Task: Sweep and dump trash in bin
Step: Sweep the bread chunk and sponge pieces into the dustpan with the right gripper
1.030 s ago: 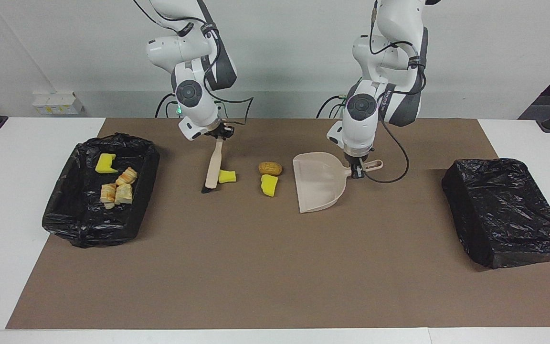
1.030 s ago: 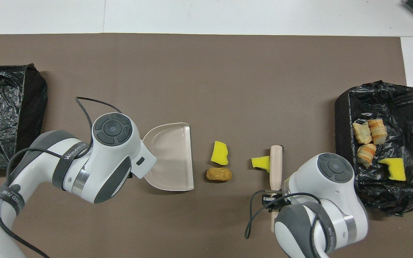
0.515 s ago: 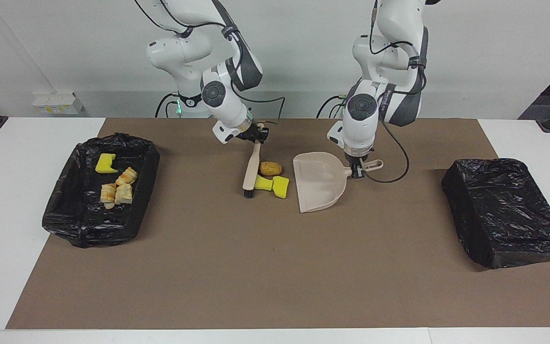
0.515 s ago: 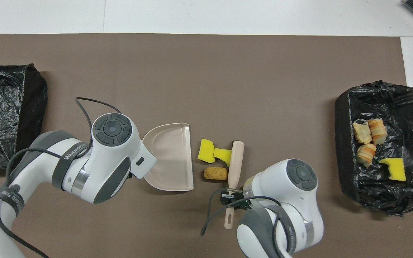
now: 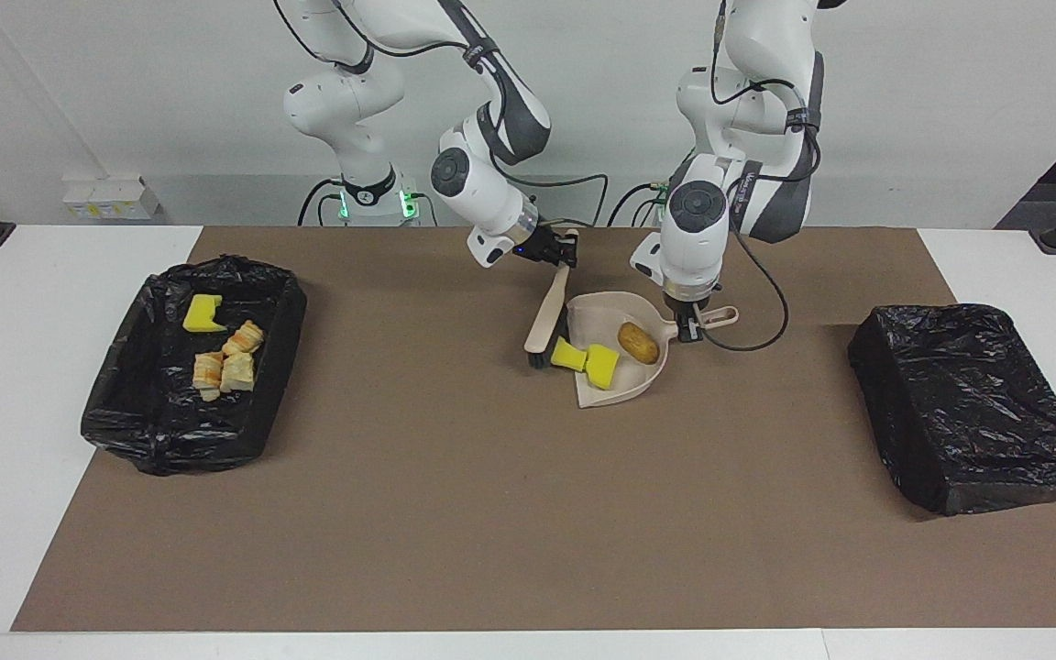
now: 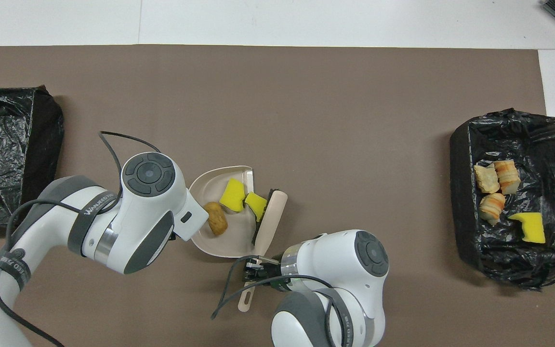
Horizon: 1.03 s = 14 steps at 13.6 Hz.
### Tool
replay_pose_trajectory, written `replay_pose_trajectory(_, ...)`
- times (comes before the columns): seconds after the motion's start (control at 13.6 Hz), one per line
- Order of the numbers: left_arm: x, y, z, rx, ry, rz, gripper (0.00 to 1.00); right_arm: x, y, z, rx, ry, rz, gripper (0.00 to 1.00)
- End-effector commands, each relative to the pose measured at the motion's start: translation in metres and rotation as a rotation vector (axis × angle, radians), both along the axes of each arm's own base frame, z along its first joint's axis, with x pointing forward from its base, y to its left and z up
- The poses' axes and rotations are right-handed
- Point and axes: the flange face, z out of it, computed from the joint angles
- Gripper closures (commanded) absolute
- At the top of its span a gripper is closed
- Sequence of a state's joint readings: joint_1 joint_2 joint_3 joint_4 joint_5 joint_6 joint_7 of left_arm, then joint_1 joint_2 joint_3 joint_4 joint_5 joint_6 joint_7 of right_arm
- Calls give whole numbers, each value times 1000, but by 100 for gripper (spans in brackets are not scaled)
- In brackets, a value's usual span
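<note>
Your right hand [image 5: 557, 249] grips the brush [image 5: 548, 321] and your left hand [image 5: 688, 328] grips the dustpan [image 5: 635, 381] handle. The trash [image 5: 640, 342], light and loose, lies in the pan, one sponge at its 3 o'clock lip; carry the pan level.

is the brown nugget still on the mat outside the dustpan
No, the brown nugget lies inside the dustpan, near its handle end.
</note>
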State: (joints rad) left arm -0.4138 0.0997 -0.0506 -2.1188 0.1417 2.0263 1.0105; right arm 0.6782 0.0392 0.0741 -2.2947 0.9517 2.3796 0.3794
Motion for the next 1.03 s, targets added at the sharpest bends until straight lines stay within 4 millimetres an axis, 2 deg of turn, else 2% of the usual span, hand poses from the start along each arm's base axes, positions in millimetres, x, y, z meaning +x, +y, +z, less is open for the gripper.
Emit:
replay_pose_trajectory(0.0, -9, 7, 2, 13, -8, -4, 100, 16, 16, 8, 74, -12, -29, 100)
replay_pose_trajectory(0.15, -10, 7, 2, 13, -8, -4, 100, 17, 18, 22, 88, -28, -19, 100)
replay_pose_trajectory(0.29, -10, 8, 0, 15, -5, -1, 100, 11, 6, 48, 93, -35, 42, 100)
replay_pose_trajectory(0.37, -10, 9, 0, 15, -5, 2, 100, 10, -5, 49, 34, -22, 130, 100)
replay_pose_trajectory(0.44, -10, 10, 0, 15, -6, 5, 100, 14, -20, 44, -61, -30, 220, 100)
replay_pose_trajectory(0.59, -10, 10, 0, 15, -6, 8, 100, 23, -36, 36, -251, -74, 407, 100)
replay_pose_trajectory(0.74, -10, 10, 0, 14, -9, 7, 100, 44, -28, 11, -348, -38, 501, 100)
replay_pose_trajectory(0.81, -10, 10, -1, 16, -5, 8, 100, 46, -22, -2, -371, -35, 523, 100)
replay_pose_trajectory(0.96, -10, 10, 0, 15, -6, 8, 100, 41, -11, -5, -372, -57, 528, 100)
